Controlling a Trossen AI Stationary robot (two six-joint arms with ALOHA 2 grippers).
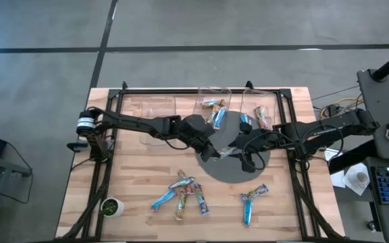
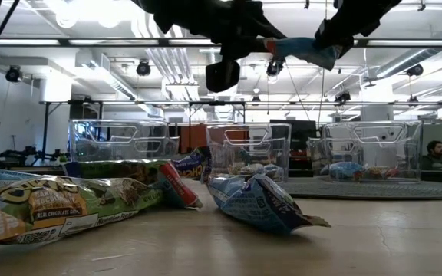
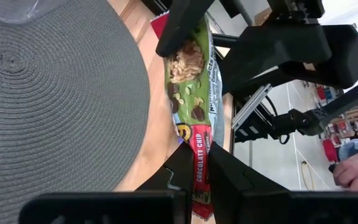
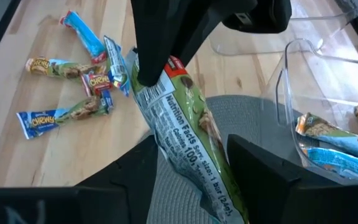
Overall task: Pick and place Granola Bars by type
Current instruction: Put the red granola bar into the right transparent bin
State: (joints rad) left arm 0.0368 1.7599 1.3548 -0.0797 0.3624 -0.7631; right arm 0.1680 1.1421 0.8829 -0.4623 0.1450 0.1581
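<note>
Above the round grey mat [image 1: 238, 162] at the middle of the table [image 1: 134, 182], the left gripper [image 1: 213, 152] and the right gripper [image 1: 237, 150] meet on 1 green-wrapped granola bar [image 3: 192, 93], held off the surface by the left one. In the left wrist view the left fingers [image 3: 229, 177] are pinched on the bar's red end marked "chocolate chip", while the other arm's fingers are still open around its far end. The right wrist view shows the same bar [image 4: 182, 118] with its nutrition label up, passing between the right fingers [image 4: 272, 177], which are still closing around it. In the low view the bar [image 2: 301, 50] hangs high over the table between the 2 dark grippers. On the near part of the table lies a loose cluster of about 5 bars [image 1: 181, 192], blue and multicoloured, some overlapping, and 2 more bars [image 1: 252, 201] lie apart toward the right. At the far side stand 3 clear bins: the left bin [image 1: 157, 108] looks bare inside, the middle bin [image 1: 216, 101] holds a few bars, and the right bin [image 1: 262, 108] holds a blue bar and a tan one. A small white pot with a green plant sits near the table's front left corner. A person [image 2: 436, 153] is seated in the room beyond the bins.
</note>
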